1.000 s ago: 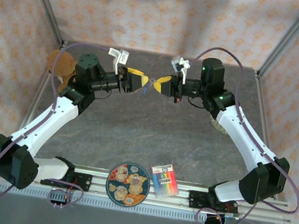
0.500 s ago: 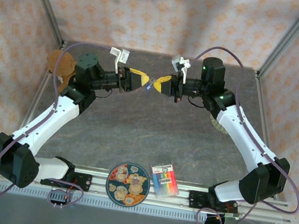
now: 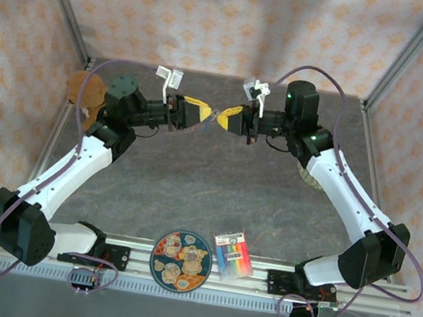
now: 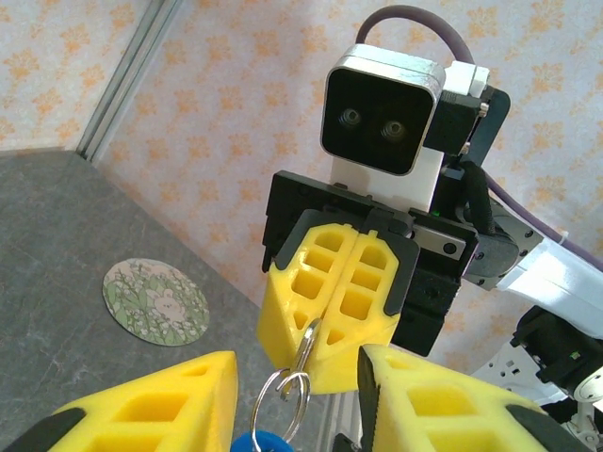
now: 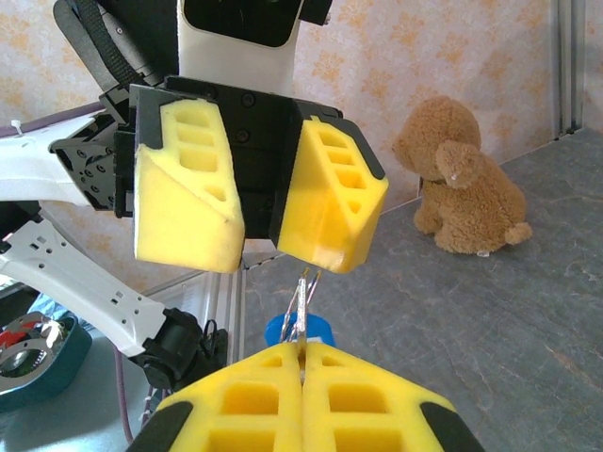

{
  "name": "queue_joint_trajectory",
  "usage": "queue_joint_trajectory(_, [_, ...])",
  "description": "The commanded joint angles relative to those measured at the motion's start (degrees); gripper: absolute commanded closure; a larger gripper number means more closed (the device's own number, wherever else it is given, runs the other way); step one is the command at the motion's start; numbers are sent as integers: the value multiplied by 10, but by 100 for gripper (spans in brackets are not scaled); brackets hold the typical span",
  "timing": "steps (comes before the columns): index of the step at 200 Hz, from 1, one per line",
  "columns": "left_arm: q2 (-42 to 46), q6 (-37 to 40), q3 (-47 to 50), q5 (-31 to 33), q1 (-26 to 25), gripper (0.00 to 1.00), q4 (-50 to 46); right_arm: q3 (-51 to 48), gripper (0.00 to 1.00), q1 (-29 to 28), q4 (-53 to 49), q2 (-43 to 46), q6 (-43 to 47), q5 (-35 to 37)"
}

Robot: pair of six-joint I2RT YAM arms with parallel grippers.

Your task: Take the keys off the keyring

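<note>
Both grippers meet in mid-air over the far middle of the table. My right gripper (image 5: 301, 350) (image 3: 230, 119) is shut on a small silvery key (image 4: 312, 335), seen edge-on between its yellow pads. From the key hangs a wire keyring (image 4: 282, 399) (image 5: 310, 290) with a blue tag (image 5: 300, 330) on it. My left gripper (image 4: 294, 391) (image 3: 200, 112) faces it and is open. The ring sits in the gap between its yellow fingers (image 4: 151, 407), close to one fingertip; I cannot tell if it touches.
A patterned round plate (image 3: 181, 261) and a rainbow-striped card (image 3: 232, 256) lie at the near edge. A brown teddy bear (image 5: 466, 188) (image 3: 85, 90) sits at the far left. A pale round coaster (image 4: 155, 301) lies under the right arm.
My left gripper has shifted slightly up and toward the far side. The right gripper has kept its place and its hold.
</note>
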State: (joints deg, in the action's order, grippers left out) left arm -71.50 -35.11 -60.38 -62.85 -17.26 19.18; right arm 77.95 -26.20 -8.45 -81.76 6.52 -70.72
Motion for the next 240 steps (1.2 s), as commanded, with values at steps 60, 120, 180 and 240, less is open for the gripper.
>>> queue_joint_trajectory(60, [-10,3,-6,-20,-12,80,21,18,100,3,38,4,-15,-20])
queue_joint_trajectory(120, [-9,-57,10,-13,-7,100,102,0,100,4,48,14,-7,-6])
queue_joint_trajectory(180, [-39,-252,44,21,8,100,347,-103,100,-18,148,82,24,71])
queue_joint_trajectory(240, [-25,-231,48,24,7,100,319,-151,100,-44,201,119,14,163])
